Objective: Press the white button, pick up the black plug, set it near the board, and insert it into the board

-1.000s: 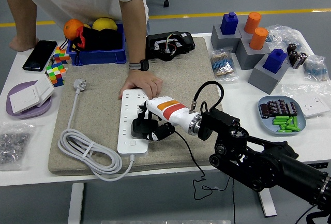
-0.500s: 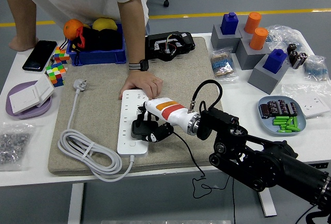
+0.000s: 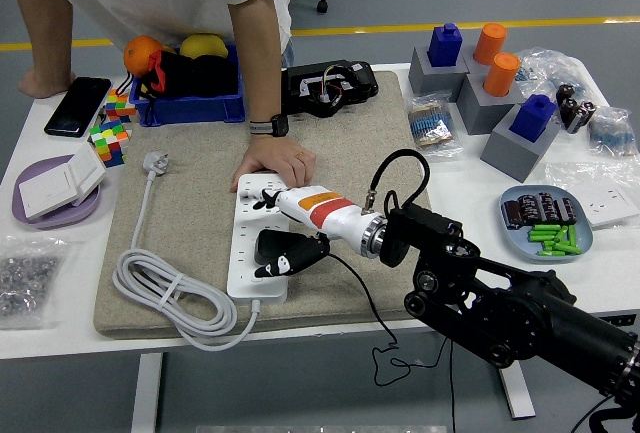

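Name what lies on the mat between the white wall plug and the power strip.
Head view: bare mat only; the wall plug sits apart from the power strip, its cable coiling lower down.

A robotics lab: white table point(image 3: 480, 188) crowded with test parts, grey floor with yellow line point(image 3: 450, 25).

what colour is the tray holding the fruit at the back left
Blue. The tray shows plainly in the head view.

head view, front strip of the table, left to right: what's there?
Clear bag of small metal parts → coiled white power cable → white power strip board → black plug sitting in the strip, by the robot's open right hand → blue-grey tray of green and dark cylinders.
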`<state>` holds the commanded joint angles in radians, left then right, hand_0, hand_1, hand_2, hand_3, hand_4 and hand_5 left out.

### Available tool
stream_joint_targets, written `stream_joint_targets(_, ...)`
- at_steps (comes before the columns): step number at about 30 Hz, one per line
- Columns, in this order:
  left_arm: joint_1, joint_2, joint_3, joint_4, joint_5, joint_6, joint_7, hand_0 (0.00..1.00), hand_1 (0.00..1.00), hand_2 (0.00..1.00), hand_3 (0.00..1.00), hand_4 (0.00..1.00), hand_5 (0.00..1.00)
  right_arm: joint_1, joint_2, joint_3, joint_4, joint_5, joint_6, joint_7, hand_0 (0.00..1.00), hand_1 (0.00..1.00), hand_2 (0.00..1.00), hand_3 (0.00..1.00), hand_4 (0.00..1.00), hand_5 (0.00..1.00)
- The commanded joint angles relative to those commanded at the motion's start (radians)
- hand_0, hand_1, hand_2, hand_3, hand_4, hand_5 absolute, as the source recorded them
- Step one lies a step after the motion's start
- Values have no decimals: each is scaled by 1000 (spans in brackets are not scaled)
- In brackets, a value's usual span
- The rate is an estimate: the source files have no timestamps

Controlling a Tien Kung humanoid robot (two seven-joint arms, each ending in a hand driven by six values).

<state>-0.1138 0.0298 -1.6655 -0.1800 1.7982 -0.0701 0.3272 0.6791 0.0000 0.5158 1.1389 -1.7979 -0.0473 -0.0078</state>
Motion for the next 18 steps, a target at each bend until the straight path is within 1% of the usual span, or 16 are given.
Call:
stream_joint_targets(2,-1,0,-3,0,3,0,1,649,639,625,667,495,91,1,0,10,9,1,0,2,740,830,825,917,998,474)
stream_joint_targets(7,-2,-1,-4,0,2,1,1,649,639,625,667,495,91,-3,0,44,52,5,3,5,740,830,825,917,998,474)
stream_joint_targets(8,-2,-1,-5,0,1,1,1,649,639,626,666,493,90,-4,0,45,56,5,3,5,739,815,815,899,998,457)
stream_joint_targets(13,-4,-4,2,0,-14,4,0,649,639,626,666,493,90,-34,0,91,135,18,-5,24,739,815,815,899,998,457)
stream_joint_targets(15,-5,-4,5,0,-19,4,-1,649,638,624,666,491,89,-49,0,115,161,28,-10,36,738,807,806,880,998,454)
stream_joint_targets(18,-6,-4,18,0,-32,3,-3,649,638,624,666,491,89,-88,0,167,210,68,-19,69,738,807,806,880,998,454)
